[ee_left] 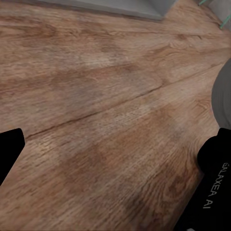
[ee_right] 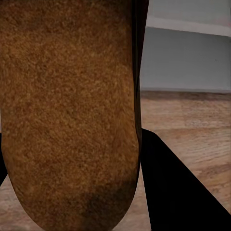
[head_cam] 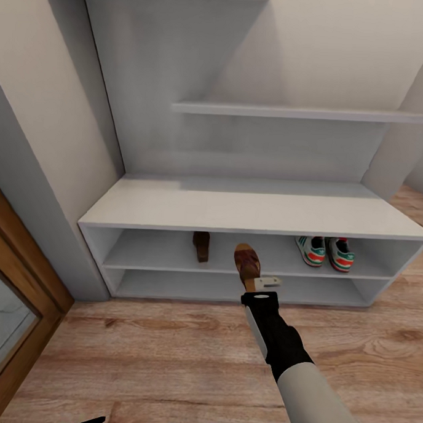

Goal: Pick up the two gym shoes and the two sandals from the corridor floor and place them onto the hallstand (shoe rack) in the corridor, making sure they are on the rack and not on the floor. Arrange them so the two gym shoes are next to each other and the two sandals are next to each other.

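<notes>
Right claw (head_cam: 262, 286) grips a sandal (head_cam: 247, 263) by its heel — toe pointing into the hallstand (head_cam: 248, 207); left claw (ee_left: 113, 180) open

Pale grey-white walls (head_cam: 50, 94) rise at twelve o'clock, a wood-framed door (head_cam: 23, 302) with a glass pane stands at eight o'clock, and soft shadows fall diagonally across the plain wall behind.

Brown sandal (head_cam: 248, 263) held before hallstand (head_cam: 254, 212); other sandal (head_cam: 201, 245) and gym shoes (head_cam: 325, 251) on upper shelf.
</notes>
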